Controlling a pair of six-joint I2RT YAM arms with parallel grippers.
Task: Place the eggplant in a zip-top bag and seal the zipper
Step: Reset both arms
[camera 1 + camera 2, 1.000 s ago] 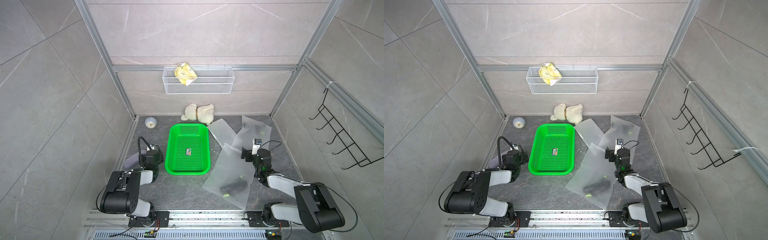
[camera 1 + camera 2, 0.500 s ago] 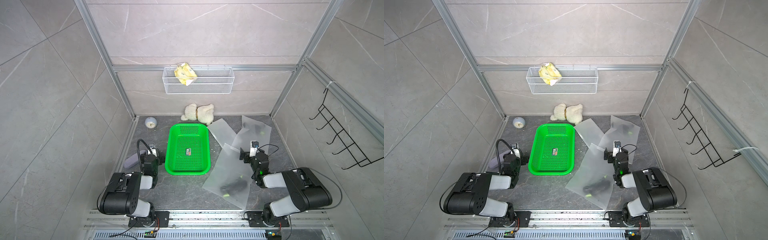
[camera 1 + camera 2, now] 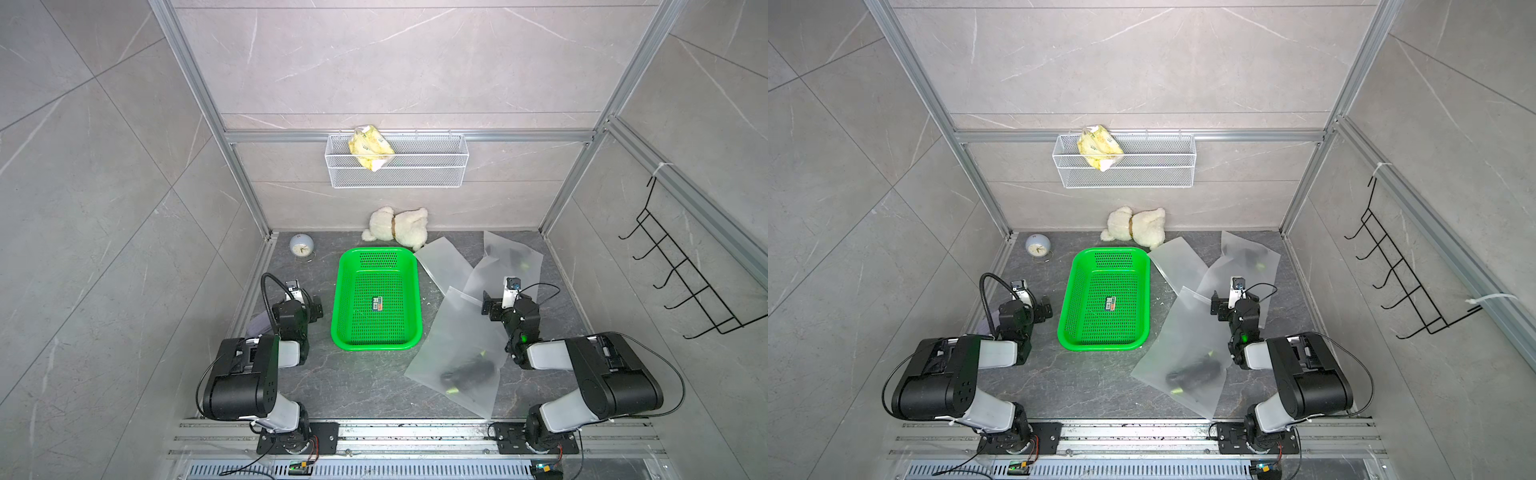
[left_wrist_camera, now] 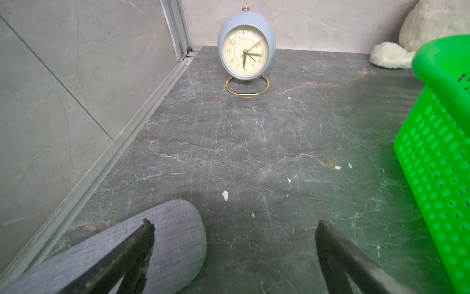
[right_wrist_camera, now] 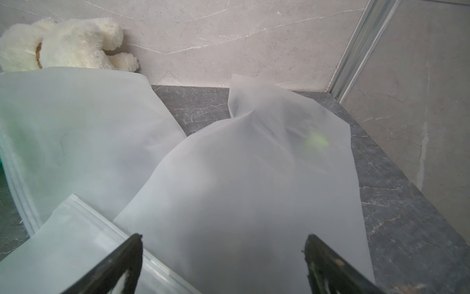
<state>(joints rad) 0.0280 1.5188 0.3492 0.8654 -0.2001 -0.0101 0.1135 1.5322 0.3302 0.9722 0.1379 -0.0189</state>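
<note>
The eggplant (image 3: 469,371) lies inside the bag (image 3: 459,324), right of the basket (image 3: 339,299).

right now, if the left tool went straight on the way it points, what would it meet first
Probably the blue clock; the floor between looks free, though depth is hard to judge.

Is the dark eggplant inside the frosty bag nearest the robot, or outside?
Inside: the dark eggplant shows blurred through the frosted plastic bag, within its outline. Whether the zipper is sealed, cannot tell.

Left claw (image 4: 234,226), right claw (image 5: 223,239): jaws spread wide, empty; arms folded low.
</note>
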